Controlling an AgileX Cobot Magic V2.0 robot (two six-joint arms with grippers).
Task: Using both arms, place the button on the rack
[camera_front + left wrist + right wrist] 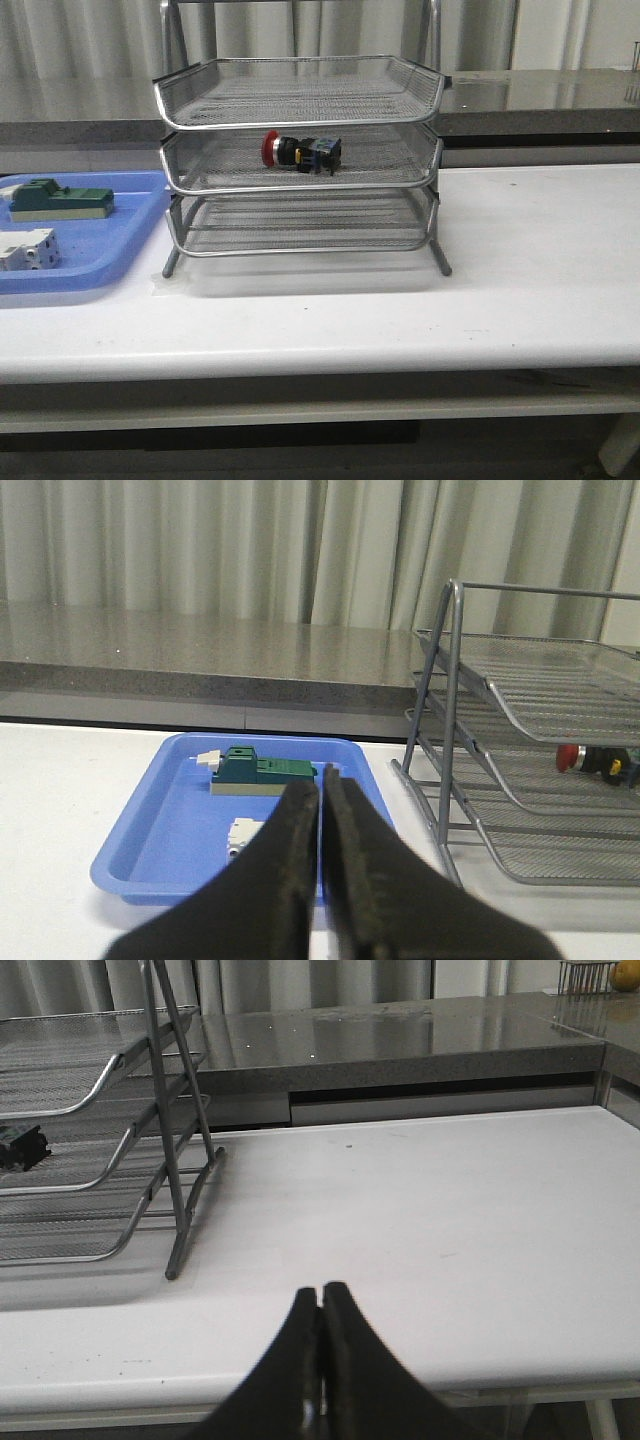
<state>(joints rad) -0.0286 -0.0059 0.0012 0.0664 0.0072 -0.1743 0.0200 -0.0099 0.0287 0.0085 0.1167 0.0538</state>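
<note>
**Button lying on the rack's middle tier, both grippers pressed together**

Front view gives us the rack [300,160] standing toward the far side of the white table [520,260], a little left of centre. We see the button [299,152] lying on its side on the middle tier, red head pointing left, black-and-blue body to the right. Left of the rack, just beside its foot, sits the blue tray [110,245], holding a green block [58,199] at its far part and a white component [26,249] nearer us.

From the left wrist view we find the left gripper [321,790] with its jaws pressed together and nothing between them, poised on the near side of the blue tray. Our right wrist view shows the right gripper [321,1305] likewise closed and empty, over the table's near edge, well apart from the rack on its left.
</note>
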